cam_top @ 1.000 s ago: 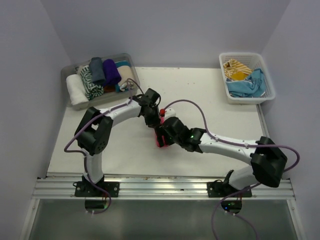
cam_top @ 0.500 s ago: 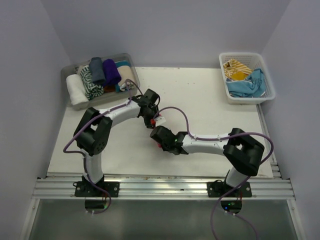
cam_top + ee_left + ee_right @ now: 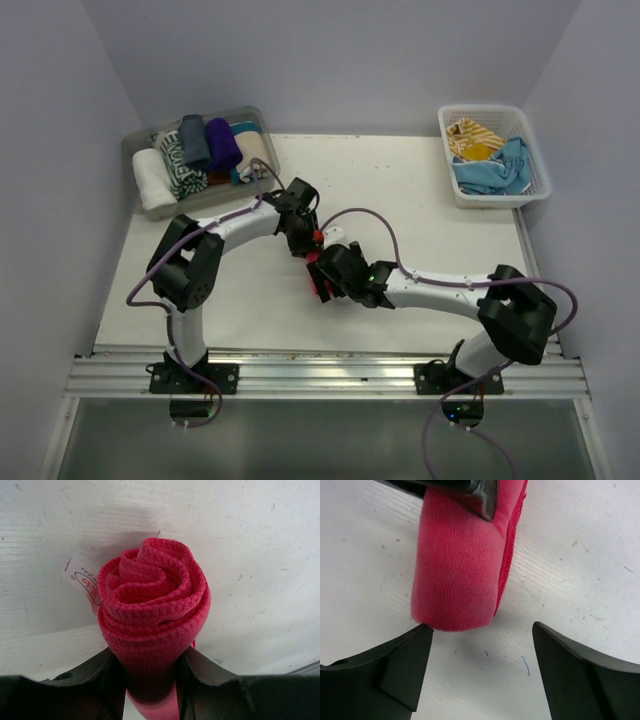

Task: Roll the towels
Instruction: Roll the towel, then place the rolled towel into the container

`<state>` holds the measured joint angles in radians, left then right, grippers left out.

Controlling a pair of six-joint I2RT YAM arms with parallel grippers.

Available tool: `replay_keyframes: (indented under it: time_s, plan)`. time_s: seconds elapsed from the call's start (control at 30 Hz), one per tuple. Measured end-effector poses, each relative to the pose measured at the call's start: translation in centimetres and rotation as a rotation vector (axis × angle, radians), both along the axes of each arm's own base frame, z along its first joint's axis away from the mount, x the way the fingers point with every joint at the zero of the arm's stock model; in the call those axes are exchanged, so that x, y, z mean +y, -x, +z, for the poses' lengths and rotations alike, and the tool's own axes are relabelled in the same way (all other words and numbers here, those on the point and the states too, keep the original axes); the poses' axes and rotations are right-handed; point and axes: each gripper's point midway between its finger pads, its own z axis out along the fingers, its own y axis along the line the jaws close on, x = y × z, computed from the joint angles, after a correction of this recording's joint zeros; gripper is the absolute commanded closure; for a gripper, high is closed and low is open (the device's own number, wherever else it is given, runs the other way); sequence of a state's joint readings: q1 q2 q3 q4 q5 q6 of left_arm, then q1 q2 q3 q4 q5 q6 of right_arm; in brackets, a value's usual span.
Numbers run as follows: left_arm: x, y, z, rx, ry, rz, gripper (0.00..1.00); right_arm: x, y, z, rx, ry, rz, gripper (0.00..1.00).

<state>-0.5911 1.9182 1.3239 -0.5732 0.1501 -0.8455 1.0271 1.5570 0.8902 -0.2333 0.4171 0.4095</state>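
Since the job turns on a soft roll, start wide: the table (image 3: 420,190) carries a tray (image 3: 135,150) of rolled towels (image 3: 190,150) at its far left corner. A basket (image 3: 445,118) of loose ones sits at far right, well apart from the centre. At the centre the pink towel (image 3: 152,605) lies on the table, wound into a tight spiral. It looks light, limp and springy, likely to unwind if let go carelessly. I judge the safest hold is across the roll's sides, squeezing the layers together. The left gripper (image 3: 150,655) does that near one end, a finger pressed on either side. The right gripper (image 3: 481,627) gapes wide at the other end, holding nothing, with the roll's edge just beside one finger. A small white tag (image 3: 82,582) sticks out beside the spiral.
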Motion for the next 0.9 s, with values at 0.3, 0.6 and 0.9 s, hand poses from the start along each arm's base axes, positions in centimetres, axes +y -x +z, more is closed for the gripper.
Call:
replay_keyframes:
  time_s: [0.3, 0.6, 0.9]
  plan:
    - [0.0, 0.0, 0.0, 0.001, 0.002, 0.0, 0.6, 2.5, -1.3, 3.5, -0.049, -0.071, 0.029, 0.05]
    - [0.1, 0.1, -0.1, 0.006, 0.004, 0.003, 0.6, 4.0, -2.3, -1.2, 0.014, 0.023, 0.017, 0.46]
    - [0.5, 0.4, -0.4, 0.021, -0.007, 0.002, 0.25, 3.8, -2.9, -1.4, 0.049, -0.061, -0.027, 0.92]
